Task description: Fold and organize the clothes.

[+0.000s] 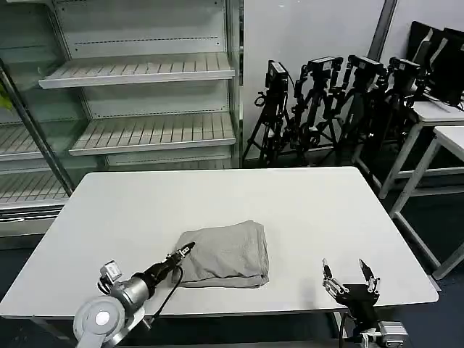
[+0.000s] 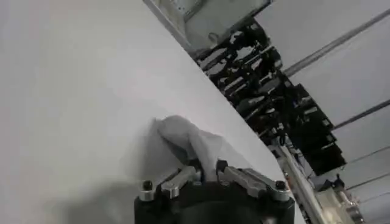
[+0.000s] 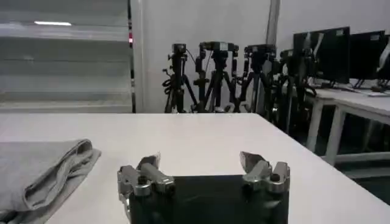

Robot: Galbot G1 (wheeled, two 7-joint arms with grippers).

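- The folded grey T-shirt [image 1: 226,255] lies on the white table [image 1: 304,210], near its front edge, about midway along it.
- The left gripper [image 1: 185,251] meets the T-shirt's left edge, fingers pinched together on the cloth.
- The right gripper [image 1: 351,277] hovers well right of the T-shirt, near the table's front edge, fingers spread apart, holding nothing.

You face a white table [image 1: 290,210] with a bare white shelving unit [image 1: 138,72] at far left, a pale wall [image 1: 312,29] behind, black camera tripods [image 1: 326,101] clustered against it, and white desks [image 1: 435,116] holding dark monitors [image 3: 320,52] at far right.
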